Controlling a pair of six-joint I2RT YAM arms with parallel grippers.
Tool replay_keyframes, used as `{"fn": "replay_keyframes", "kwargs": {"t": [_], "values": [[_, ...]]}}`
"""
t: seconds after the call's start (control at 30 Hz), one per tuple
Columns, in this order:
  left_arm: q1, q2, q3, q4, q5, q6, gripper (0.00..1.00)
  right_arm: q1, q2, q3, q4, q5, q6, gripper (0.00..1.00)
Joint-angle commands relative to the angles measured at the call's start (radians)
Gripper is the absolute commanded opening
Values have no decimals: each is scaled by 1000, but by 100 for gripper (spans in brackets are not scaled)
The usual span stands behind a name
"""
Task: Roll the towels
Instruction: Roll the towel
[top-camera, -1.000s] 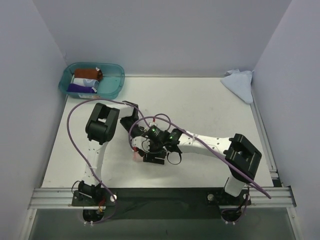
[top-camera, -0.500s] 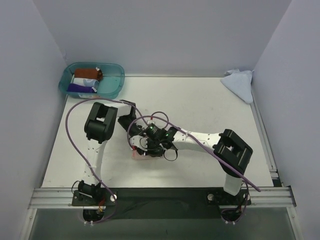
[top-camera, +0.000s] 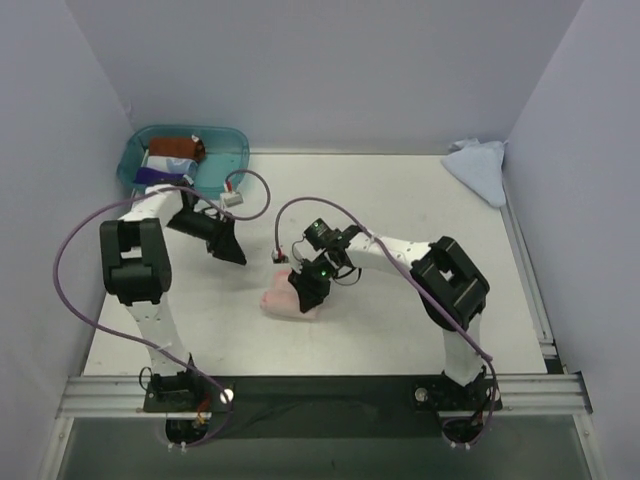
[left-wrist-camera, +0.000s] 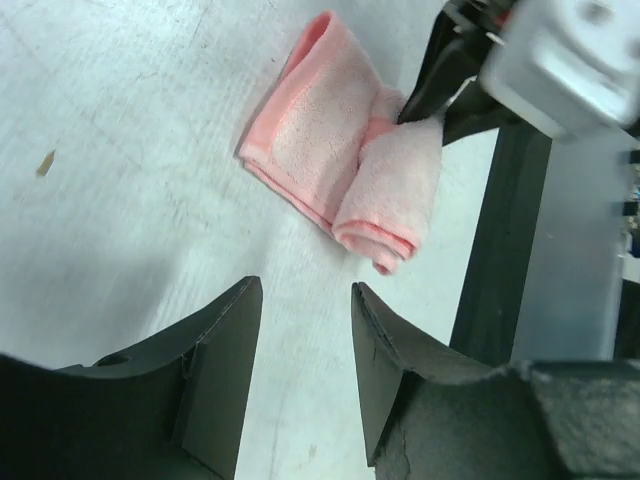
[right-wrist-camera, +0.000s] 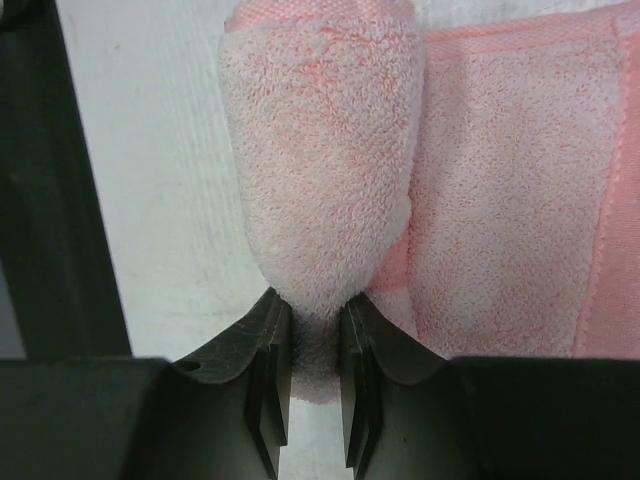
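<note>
The pale pink towel (top-camera: 276, 301) lies on the table, partly rolled: one end is a stubby roll (right-wrist-camera: 320, 150), the rest lies flat (right-wrist-camera: 520, 200). My right gripper (top-camera: 305, 296) is shut on the near end of the roll (right-wrist-camera: 315, 325). My left gripper (top-camera: 236, 258) is open and empty, a short way left of the towel. In the left wrist view it (left-wrist-camera: 305, 300) hangs over bare table with the pink towel (left-wrist-camera: 330, 140) ahead. The light blue towel (top-camera: 478, 165) lies crumpled at the back right corner.
A teal see-through tub (top-camera: 230, 160) holding several rolled cloths stands at the back left corner. Purple cables loop from both arms. Walls close in the table on three sides.
My left arm has swung away to the left and back, off the pink towel. The right gripper has stayed on the towel, which now shows uncovered, partly rolled.
</note>
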Motion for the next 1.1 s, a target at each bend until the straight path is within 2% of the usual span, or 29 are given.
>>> {"fn": "replay_keyframes", "kwargs": {"t": [0.0,0.1,0.13,0.17,0.23,0.33,0.37,0.43,0.47,0.5,0.57,0.6,0.73,0.9,1.0,1.07], "values": [[50,-173,-91,17,14,68,52,-11,120,25,-224,-140,56,0],[53,-356,-283,136,-61,70,54,-34,189,82,-279,-218,79,0],[37,-467,-350,234,-82,50,56,-48,203,88,-284,-243,90,0],[26,-520,-446,282,-104,38,57,-54,229,100,-293,-265,102,0],[-11,-621,-534,384,-161,44,60,-63,249,107,-301,-297,110,0],[-138,-857,-674,533,-240,47,65,-74,287,128,-322,-340,105,0],[-234,-902,-714,578,-270,47,67,-79,313,137,-348,-351,102,0],[-354,-1034,-833,733,-388,36,68,-79,339,171,-376,-372,81,0],[-409,-1071,-870,780,-430,36,69,-80,362,182,-403,-377,73,0],[-516,-1102,-935,849,-495,53,71,-88,370,192,-411,-381,66,0],[-603,-1151,-975,903,-558,62,71,-99,392,206,-427,-404,55,0],[-684,-1154,-990,932,-607,70,71,-108,396,209,-431,-414,50,0],[-795,-1113,-1024,1026,-687,49,70,-116,419,226,-445,-417,20,0],[-853,-998,-1052,1190,-771,38,70,-116,444,249,-474,-406,-2,0],[-878,-935,-1053,1215,-787,39,64,-117,455,257,-491,-401,-13,0],[-889,-912,-1058,1195,-769,53,49,-122,458,260,-493,-404,-8,0]]}}
